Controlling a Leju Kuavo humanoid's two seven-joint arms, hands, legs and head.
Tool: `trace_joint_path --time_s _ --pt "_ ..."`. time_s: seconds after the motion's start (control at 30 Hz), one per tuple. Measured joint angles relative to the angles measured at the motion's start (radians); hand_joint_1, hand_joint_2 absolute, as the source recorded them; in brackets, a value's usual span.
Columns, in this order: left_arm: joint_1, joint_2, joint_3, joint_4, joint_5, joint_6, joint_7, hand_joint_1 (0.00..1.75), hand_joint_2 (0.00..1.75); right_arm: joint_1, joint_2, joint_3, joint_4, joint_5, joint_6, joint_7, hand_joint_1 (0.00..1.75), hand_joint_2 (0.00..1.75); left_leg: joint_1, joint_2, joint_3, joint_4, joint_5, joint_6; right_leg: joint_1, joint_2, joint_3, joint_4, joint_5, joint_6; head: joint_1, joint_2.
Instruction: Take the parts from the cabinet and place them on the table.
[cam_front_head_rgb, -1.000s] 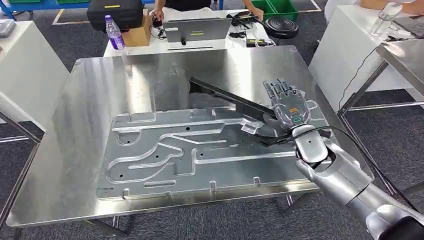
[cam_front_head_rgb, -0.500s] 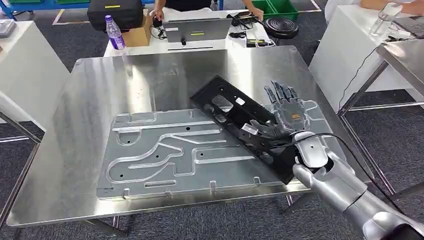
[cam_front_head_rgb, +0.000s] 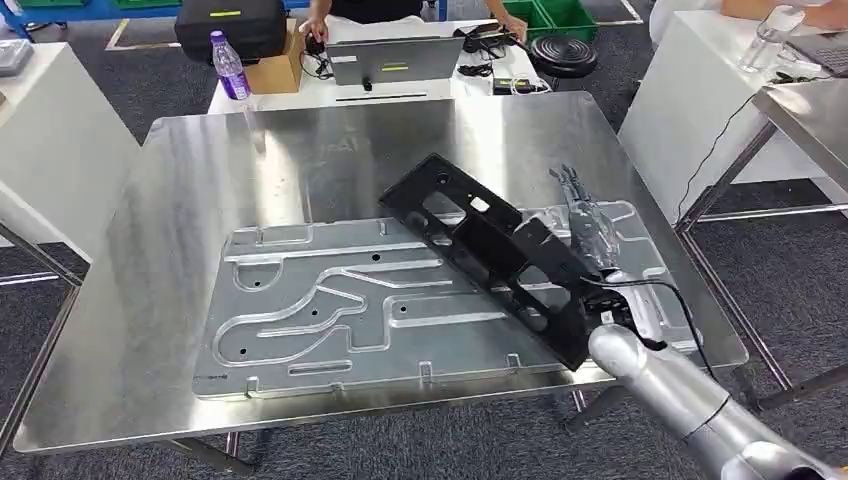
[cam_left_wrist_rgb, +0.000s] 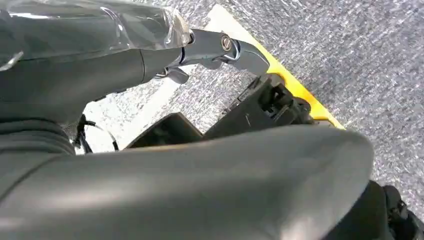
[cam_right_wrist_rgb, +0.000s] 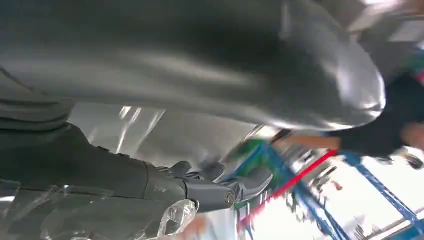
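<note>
Head view: black part laid on the table, right hand beside it.
Silver stamped panel (cam_front_head_rgb: 380, 300) lies flat on the steel table (cam_front_head_rgb: 160, 200); across its 3 o'clock end rests the black bracket (cam_front_head_rgb: 490, 255), long axis running 10 to 4 o'clock. Right hand (cam_front_head_rgb: 590, 225) sits at the bracket's 3 o'clock side, fingers straight and apart, apparently holding nothing.

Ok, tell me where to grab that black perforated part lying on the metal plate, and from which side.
Grip the black part at its near end, by the table's right front edge, coming in from the right, probably. It lies slanted across the stamped metal plate; that end is nearest the right hand, and its cut-outs likely offer an edge for fingers.
</note>
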Motion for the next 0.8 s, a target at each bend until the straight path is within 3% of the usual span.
trace_joint_path --time_s 0.07,0.13,0.17,0.2,0.27,0.3,0.33,0.37,0.4,0.43,0.47,0.5,0.53,0.57,0.63,0.67,0.7,0.8 --pt "0.003 0.001 0.000 0.000 0.000 0.012 0.005 0.00 0.00 0.021 0.022 -0.014 -0.062 -0.149 -0.039 -0.117 0.00 0.00 -0.002 0.000 0.001 0.001 0.001 0.003 -0.002 0.000 0.001 -0.001 0.003 0.002 0.000 0.000" --pt "0.006 0.002 0.000 0.000 0.005 0.012 0.005 0.00 0.00 0.039 0.040 -0.022 -0.139 -0.208 -0.067 -0.172 0.00 0.00 0.003 0.003 0.011 -0.022 0.018 0.015 0.004 0.002 0.006 -0.007 0.007 0.009 0.000 0.000" --pt "0.005 0.001 0.000 0.000 0.009 0.014 0.004 0.00 0.00 0.050 0.049 -0.025 -0.170 -0.235 -0.072 -0.194 0.00 0.00 0.008 0.004 0.019 -0.032 0.027 0.020 -0.002 0.000 0.001 0.007 -0.016 0.006 0.000 0.000" --pt "0.005 0.002 0.000 0.000 0.013 0.015 0.001 0.00 0.00 0.060 0.054 -0.030 -0.210 -0.261 -0.079 -0.220 0.00 0.00 0.010 0.006 0.020 -0.039 0.031 0.027 -0.001 0.000 -0.019 0.064 -0.062 0.003 0.003 0.000" --pt "0.009 0.002 0.000 0.000 0.014 0.018 0.001 0.00 0.00 0.073 0.065 -0.034 -0.260 -0.281 -0.085 -0.243 0.00 0.00 0.010 0.006 0.019 -0.039 0.032 0.027 0.000 0.002 -0.088 0.237 -0.150 0.006 0.006 0.000" --pt "0.011 0.002 0.000 0.000 0.014 0.019 0.001 0.00 0.00 0.083 0.069 -0.035 -0.281 -0.291 -0.085 -0.249 0.00 0.00 0.010 0.006 0.017 -0.038 0.033 0.026 0.000 0.001 -0.113 0.304 -0.173 0.009 0.006 0.000" --pt "0.013 0.002 0.000 0.000 0.017 0.020 -0.002 0.00 0.00 0.094 0.072 -0.037 -0.301 -0.307 -0.085 -0.266 0.00 0.00 0.011 0.006 0.015 -0.038 0.034 0.023 -0.001 0.001 -0.117 0.323 -0.170 0.011 0.006 0.000" --pt "0.014 0.002 0.000 0.000 0.021 0.020 -0.006 0.00 0.00 0.103 0.075 -0.040 -0.319 -0.325 -0.084 -0.285 0.00 0.00 0.013 0.006 0.013 -0.037 0.036 0.020 -0.005 0.001 -0.098 0.294 -0.147 0.014 0.006 0.000" --pt "0.015 0.002 0.000 0.000 0.027 0.021 -0.013 0.00 0.00 0.109 0.083 -0.041 -0.345 -0.353 -0.081 -0.317 0.00 0.00 0.018 0.006 0.010 -0.035 0.038 0.015 -0.009 0.000 -0.056 0.220 -0.108 0.019 0.006 0.000" --pt "0.015 0.002 0.000 0.000 0.032 0.021 -0.017 0.00 0.00 0.114 0.088 -0.042 -0.371 -0.372 -0.077 -0.345 0.00 0.00 0.023 0.006 0.006 -0.030 0.039 0.008 -0.013 -0.002 -0.001 0.122 -0.068 0.025 0.006 0.000" --pt "0.014 0.003 0.001 0.000 0.036 0.021 -0.023 0.00 0.00 0.120 0.094 -0.042 -0.396 -0.393 -0.072 -0.372 0.00 0.00 0.026 0.006 0.002 -0.020 0.036 -0.004 -0.020 -0.006 0.060 0.017 -0.047 0.034 0.006 0.000" --pt "0.014 0.007 0.003 0.000 0.045 0.023 -0.032 0.00 0.00 0.128 0.101 -0.042 -0.416 -0.414 -0.069 -0.395 0.00 0.00 0.023 0.003 -0.006 -0.017 0.036 -0.014 -0.005 0.007 0.062 0.019 -0.050 0.027 0.008 0.000" --pt "0.016 0.005 0.003 0.000 0.054 0.023 -0.040 0.00 0.00 0.141 0.108 -0.043 -0.439 -0.427 -0.067 -0.416 0.00 0.00 0.019 0.003 -0.005 -0.013 0.039 -0.021 -0.007 0.013 0.046 0.032 -0.038 0.009 0.008 0.000" --pt "0.017 0.005 0.004 0.000 0.063 0.023 -0.050 0.00 0.00 0.148 0.113 -0.043 -0.461 -0.435 -0.072 -0.441 0.00 0.00 0.020 0.003 -0.011 -0.007 0.041 -0.026 -0.007 0.013 0.046 0.021 -0.053 -0.001 0.008 0.000" --pt "0.025 0.006 0.005 0.000 0.074 0.023 -0.064 0.00 0.00 0.183 0.127 -0.047 -0.506 -0.449 -0.087 -0.488 0.00 0.00 0.026 0.003 -0.018 -0.009 0.050 -0.040 -0.004 0.014 0.032 0.031 -0.046 -0.021 0.007 0.000" --pt "0.029 0.006 0.006 0.000 0.079 0.023 -0.069 0.00 0.00 0.197 0.132 -0.052 -0.529 -0.457 -0.091 -0.505 0.00 0.00 0.030 0.003 -0.024 0.004 0.034 -0.041 -0.006 0.012 0.027 0.029 -0.040 -0.032 0.007 0.000" --pt "0.033 0.006 0.008 0.000 0.084 0.023 -0.071 0.00 0.00 0.211 0.135 -0.058 -0.551 -0.459 -0.095 -0.518 0.00 0.00 0.029 0.004 -0.044 0.056 -0.023 -0.041 -0.004 0.012 0.018 0.029 -0.032 -0.043 0.006 0.000" --pt "0.035 0.006 0.010 0.000 0.087 0.023 -0.074 0.00 0.00 0.249 0.140 -0.069 -0.598 -0.464 -0.096 -0.531 0.00 0.00 0.023 0.004 -0.121 0.297 -0.167 -0.041 0.007 0.010 -0.009 0.030 -0.013 -0.057 0.005 0.000"
